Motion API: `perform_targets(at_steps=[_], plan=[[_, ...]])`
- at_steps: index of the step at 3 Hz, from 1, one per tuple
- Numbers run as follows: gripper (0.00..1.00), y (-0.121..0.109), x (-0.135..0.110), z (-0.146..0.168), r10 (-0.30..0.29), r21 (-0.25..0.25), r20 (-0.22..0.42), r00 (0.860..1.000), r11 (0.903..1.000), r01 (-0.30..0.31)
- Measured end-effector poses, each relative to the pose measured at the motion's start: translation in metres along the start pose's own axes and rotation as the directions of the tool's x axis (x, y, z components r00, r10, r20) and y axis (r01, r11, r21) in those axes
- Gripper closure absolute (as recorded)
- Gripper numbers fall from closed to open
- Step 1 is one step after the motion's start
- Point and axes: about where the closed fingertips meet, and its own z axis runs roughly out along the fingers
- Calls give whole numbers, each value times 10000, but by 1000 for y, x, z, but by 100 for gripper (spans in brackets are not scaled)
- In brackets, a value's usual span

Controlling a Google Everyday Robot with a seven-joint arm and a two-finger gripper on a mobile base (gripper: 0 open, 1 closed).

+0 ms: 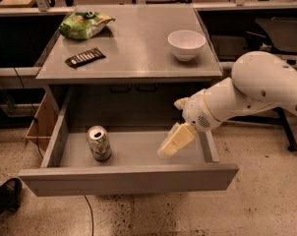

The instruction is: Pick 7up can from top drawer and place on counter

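White arm (256,87) reaches in from the right, angled down over the open top drawer (129,179). Hand (166,151) hangs tilted, tip low in the drawer's right half; fingers apart. 7up can (99,142) stands upright at drawer's left, well apart from hand. Counter (133,50) carries white bowl (186,44), green snack bag (84,24), dark wrapper (84,57).

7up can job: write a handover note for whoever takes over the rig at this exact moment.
Gripper: low in the right side of the open top drawer, holding nothing, apart from the can.
7up can: upright on the drawer floor, left side.
Counter: carries a green bag, a dark flat packet and a white bowl; the middle is bare.
Done: drawer is open.
Left: reach the can, grasp it, lift it out, and set it on the counter.
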Motion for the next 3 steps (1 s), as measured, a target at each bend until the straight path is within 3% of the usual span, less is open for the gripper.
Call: perform_targets(at_steps=[1,3], plan=[[0,-23,-20,43,8,-119,966,9953,9999,3],[0,-31,-34,133,121,-113,2493,9684,9999,-96]])
